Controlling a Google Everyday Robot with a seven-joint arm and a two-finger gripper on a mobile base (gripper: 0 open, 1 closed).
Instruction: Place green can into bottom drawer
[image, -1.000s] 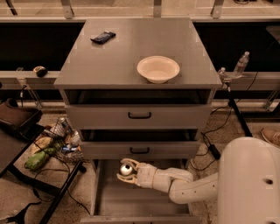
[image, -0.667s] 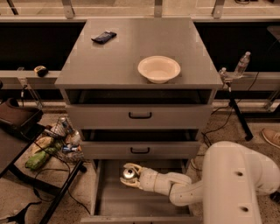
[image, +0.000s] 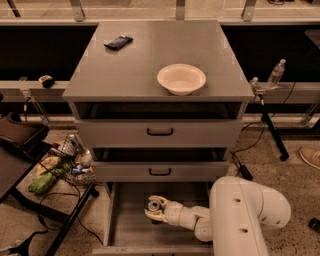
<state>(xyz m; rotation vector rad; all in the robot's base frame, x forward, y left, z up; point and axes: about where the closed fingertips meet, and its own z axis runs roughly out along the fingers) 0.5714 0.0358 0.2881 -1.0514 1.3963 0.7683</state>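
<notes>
Grey cabinet (image: 125, 70), open bottom drawer (image: 129, 226) with pincer (image: 155, 212) inside, fingers closed around green can (image: 154, 204).

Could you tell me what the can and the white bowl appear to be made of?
The green can, held by the gripper over the bottom drawer: probably aluminium, its top glinting silver. The white bowl: matte, thin-rimmed, perhaps paper or plastic.
</notes>
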